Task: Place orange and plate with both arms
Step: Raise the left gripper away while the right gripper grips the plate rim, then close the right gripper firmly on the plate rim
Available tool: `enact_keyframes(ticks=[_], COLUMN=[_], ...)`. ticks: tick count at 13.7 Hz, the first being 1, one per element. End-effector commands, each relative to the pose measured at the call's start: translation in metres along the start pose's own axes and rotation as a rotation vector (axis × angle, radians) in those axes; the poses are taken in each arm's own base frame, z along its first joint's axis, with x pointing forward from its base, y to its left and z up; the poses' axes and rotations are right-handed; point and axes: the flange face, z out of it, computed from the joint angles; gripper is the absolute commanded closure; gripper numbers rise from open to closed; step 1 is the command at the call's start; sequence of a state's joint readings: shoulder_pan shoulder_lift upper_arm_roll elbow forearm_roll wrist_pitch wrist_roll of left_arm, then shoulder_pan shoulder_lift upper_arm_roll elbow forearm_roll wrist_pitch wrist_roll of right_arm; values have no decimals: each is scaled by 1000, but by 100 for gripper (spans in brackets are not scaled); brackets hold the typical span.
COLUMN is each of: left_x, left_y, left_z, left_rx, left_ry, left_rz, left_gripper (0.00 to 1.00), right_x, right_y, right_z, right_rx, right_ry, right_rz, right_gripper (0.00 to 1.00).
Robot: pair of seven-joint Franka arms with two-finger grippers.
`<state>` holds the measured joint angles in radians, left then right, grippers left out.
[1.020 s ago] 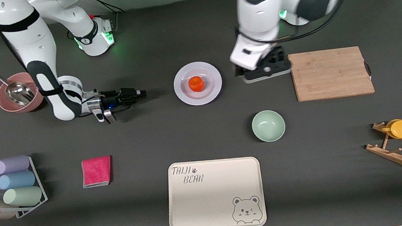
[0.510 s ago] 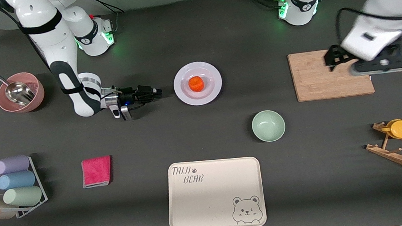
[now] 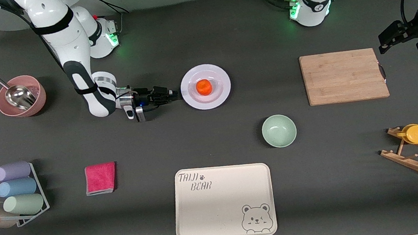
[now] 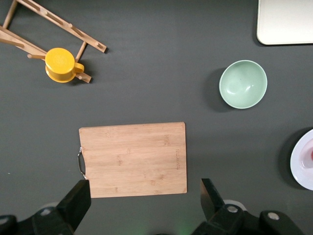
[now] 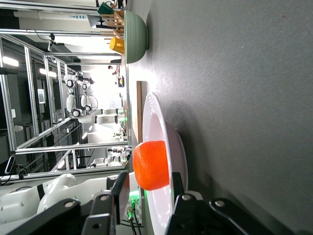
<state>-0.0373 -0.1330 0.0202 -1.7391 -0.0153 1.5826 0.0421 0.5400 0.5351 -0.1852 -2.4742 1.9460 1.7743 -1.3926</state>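
While you watch the front view, take the plate [image 3: 205, 86] as your landmark: it lies flat on the counter [image 3: 212, 141] about midway between the two arm bases, and the orange [image 3: 203, 87] sits in its shallow well. Your right hand [image 3: 173, 94] is low at the counter, lying nearly level and pointing at the plate from the right arm's end, with its fingertips right at the plate's rim. In the right wrist view the plate [image 5: 164, 161] and the orange [image 5: 151, 165] fill the space just ahead of that hand's fingers [image 5: 177, 188], one finger on each side of the rim; the jaws stand part-way apart, and you cannot tell from these views whether they are already pressing on the rim. Your left hand [image 3: 400, 32] is up in the air, well apart from the plate, past the cutting board [image 3: 344, 76] at the left arm's end of the counter. Its jaws are spread wide with nothing between them, and its wrist view looks straight down on the cutting board [image 4: 133, 159]. The green bowl [image 3: 279, 131] sits nearer the front camera than the plate, toward the left arm's end, and the cream tray [image 3: 223, 201] lies nearer the camera still.
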Motion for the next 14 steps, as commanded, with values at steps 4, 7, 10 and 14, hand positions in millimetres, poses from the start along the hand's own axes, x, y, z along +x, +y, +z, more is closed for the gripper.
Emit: enact_keyframes(ticks=[4,7,10,14], left_x=[-22,-21,-20,-20], left_y=[-11,-7,-7,7], left_z=[8,6,5,6], left_rx=[-23,-2,21,64], left_ry=[16,31,35,30], left_rz=[0,15,21,54], left_gripper=[0,0,0,0], right_x=[-12,-15,-20,-25], right_y=[8,10,17,18], right_z=[16,19,18,25], right_rx=[-8,-8,-19,-20], right_ry=[25,14,9,-11], right_rz=[-26,-48,-73,-90], right_gripper=[58,58,58,58])
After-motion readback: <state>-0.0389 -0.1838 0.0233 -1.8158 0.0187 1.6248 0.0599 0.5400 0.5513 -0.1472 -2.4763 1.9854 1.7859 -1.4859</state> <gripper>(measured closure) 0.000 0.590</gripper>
